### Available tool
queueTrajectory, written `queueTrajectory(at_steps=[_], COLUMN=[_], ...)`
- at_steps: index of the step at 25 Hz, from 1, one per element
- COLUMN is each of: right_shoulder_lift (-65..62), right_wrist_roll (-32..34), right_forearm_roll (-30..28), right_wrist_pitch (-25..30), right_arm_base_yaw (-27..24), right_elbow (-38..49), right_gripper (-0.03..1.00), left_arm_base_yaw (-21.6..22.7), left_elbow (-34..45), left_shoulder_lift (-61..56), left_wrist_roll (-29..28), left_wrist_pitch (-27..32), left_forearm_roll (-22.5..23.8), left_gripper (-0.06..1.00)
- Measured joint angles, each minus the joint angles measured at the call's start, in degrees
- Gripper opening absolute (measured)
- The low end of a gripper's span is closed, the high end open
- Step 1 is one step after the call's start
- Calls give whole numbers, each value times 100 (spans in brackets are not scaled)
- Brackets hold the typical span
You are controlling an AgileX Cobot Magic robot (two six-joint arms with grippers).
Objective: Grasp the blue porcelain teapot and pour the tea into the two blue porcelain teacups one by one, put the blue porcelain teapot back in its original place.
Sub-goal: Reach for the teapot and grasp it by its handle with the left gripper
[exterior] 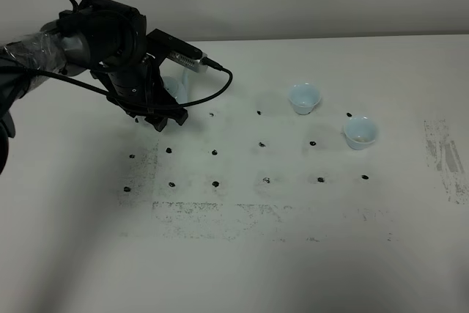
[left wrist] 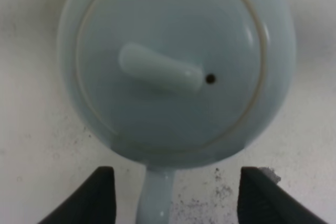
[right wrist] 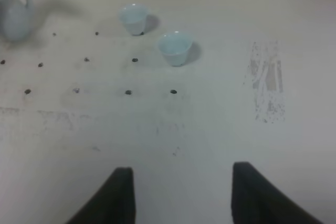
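Observation:
The blue porcelain teapot (left wrist: 173, 66) fills the left wrist view from above, with its knobbed lid and its loop handle (left wrist: 156, 195) pointing toward the camera. My left gripper (left wrist: 176, 190) is open, one dark finger on each side of the handle with a gap to both. In the exterior high view the left arm hides most of the teapot (exterior: 174, 87), and the left gripper (exterior: 165, 117) is low over the table. The two blue porcelain teacups (exterior: 304, 98) (exterior: 360, 133) stand upright to the right. My right gripper (right wrist: 181, 192) is open and holds nothing, well short of the cups (right wrist: 132, 18) (right wrist: 174, 48).
The white table (exterior: 293, 254) carries a grid of small black dots and scuffed grey patches, one along the right side (exterior: 443, 155). A black cable (exterior: 212, 89) loops from the left wrist camera beside the teapot.

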Motion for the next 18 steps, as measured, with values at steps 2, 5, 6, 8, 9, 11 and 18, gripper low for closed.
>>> queueTrajectory(at_steps=[2, 5, 6, 8, 9, 11, 18], right_shoulder_lift=[0, 0, 0, 0, 0, 0, 0], right_wrist_roll=[0, 0, 0, 0, 0, 0, 0], right_forearm_roll=[0, 0, 0, 0, 0, 0, 0], right_wrist_pitch=[0, 0, 0, 0, 0, 0, 0], right_arm_base_yaw=[0, 0, 0, 0, 0, 0, 0], right_elbow=[0, 0, 0, 0, 0, 0, 0], right_gripper=[45, 45, 45, 45, 45, 45, 45], left_arm_base_yaw=[0, 0, 0, 0, 0, 0, 0], left_elbow=[0, 0, 0, 0, 0, 0, 0], left_shoulder_lift=[0, 0, 0, 0, 0, 0, 0], left_wrist_roll=[-6, -6, -11, -11, -11, -11, -11], left_wrist_pitch=[0, -46, -69, -101, -129, -194, -266], left_forearm_roll=[0, 0, 0, 0, 0, 5, 5], left_gripper=[53, 53, 53, 53, 53, 53, 53])
